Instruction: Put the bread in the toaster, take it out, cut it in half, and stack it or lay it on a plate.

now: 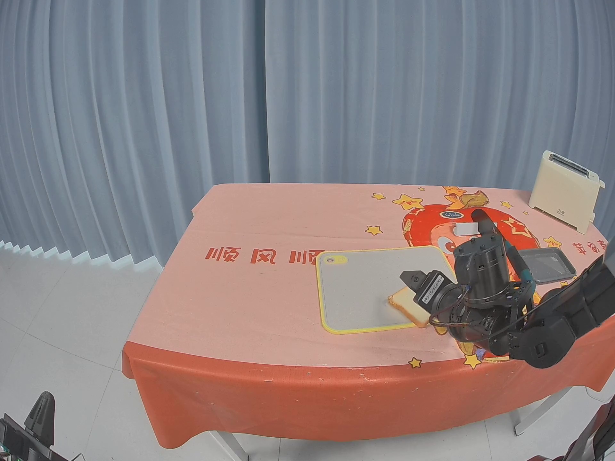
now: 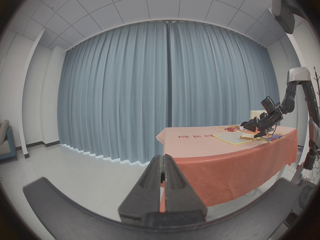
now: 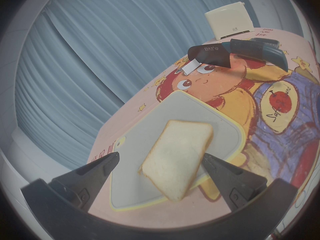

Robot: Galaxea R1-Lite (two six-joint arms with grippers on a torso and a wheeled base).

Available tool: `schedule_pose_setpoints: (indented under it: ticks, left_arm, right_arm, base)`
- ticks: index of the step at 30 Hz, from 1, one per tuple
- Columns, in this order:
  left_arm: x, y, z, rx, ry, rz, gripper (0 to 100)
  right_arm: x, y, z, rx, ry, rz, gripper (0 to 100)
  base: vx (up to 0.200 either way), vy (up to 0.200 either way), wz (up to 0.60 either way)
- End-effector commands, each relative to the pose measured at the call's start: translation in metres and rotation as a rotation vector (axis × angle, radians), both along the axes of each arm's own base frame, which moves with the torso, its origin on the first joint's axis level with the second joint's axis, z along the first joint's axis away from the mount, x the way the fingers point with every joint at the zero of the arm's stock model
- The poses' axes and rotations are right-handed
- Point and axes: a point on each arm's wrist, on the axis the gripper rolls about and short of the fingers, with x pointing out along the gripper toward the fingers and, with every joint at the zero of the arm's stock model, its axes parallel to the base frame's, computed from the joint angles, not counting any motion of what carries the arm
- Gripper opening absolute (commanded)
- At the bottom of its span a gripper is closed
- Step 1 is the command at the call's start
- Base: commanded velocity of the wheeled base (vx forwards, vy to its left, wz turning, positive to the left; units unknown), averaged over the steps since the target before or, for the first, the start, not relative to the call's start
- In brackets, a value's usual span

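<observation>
Pale bread [image 3: 178, 157], one slice by our count, lies at the near corner of the single grey cutting board [image 1: 359, 289], between the wide-spread fingers of the right gripper [image 3: 160, 156], which grips nothing. We count one toaster [image 1: 565, 190], one knife [image 3: 233, 52] and one dark tray [image 1: 548, 265]. The left gripper [image 2: 163, 159] is closed and empty, away from the table.

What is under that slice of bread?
A grey cutting board with a yellow rim; the slice juts past its edge over the tablecloth. The board's surface beneath is hidden.
</observation>
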Motion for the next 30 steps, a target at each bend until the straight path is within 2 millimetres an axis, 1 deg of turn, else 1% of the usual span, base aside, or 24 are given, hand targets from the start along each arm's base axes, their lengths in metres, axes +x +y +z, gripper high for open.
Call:
schedule_pose_setpoints:
  ticks: [1, 4, 8, 12, 16, 21, 25, 26, 30]
  left_arm:
    - [0.000, 0.000, -0.005, 0.000, 0.001, 0.000, 0]
    - [0.000, 0.000, -0.005, 0.000, 0.001, 0.000, 0]
    - [0.000, 0.000, -0.005, 0.000, 0.000, 0.000, 0]
    - [0.000, 0.000, -0.005, 0.000, 0.001, 0.000, 0]
    - [0.000, 0.000, -0.005, 0.000, 0.001, 0.000, 0]
    - [0.000, 0.000, -0.005, 0.000, 0.000, 0.000, 0]
    - [0.000, 0.000, -0.005, 0.000, 0.001, -0.001, 0]
    - [0.000, 0.000, -0.005, 0.000, 0.001, -0.001, 0]
    - [0.000, 0.000, -0.005, 0.000, 0.000, 0.000, 0]
  right_arm:
    - [-0.007, -0.001, 0.032, 0.023, -0.045, 0.045, 100]
    - [-0.018, 0.002, 0.038, -0.009, -0.047, 0.103, 100]
    - [-0.023, -0.001, 0.049, -0.036, -0.057, 0.123, 100]
    - [-0.028, -0.004, 0.047, -0.079, -0.040, 0.145, 100]
    - [-0.033, -0.008, 0.060, -0.060, -0.072, 0.159, 100]
    - [-0.041, -0.014, 0.058, -0.078, 0.010, 0.190, 100]
    - [-0.043, -0.015, 0.053, -0.086, 0.039, 0.198, 100]
    - [-0.044, -0.015, 0.047, -0.090, 0.064, 0.202, 100]
    - [-0.041, -0.010, 0.039, -0.096, 0.093, 0.208, 100]
  base:
    - [0.000, 0.000, 0.00]
    - [0.000, 0.000, 0.00]
    - [0.000, 0.000, 0.00]
    - [0.000, 0.000, 0.00]
    - [0.000, 0.000, 0.00]
    - [0.000, 0.000, 0.00]
    - [0.000, 0.000, 0.00]
    - [0.000, 0.000, 0.00]
    - [0.000, 0.000, 0.00]
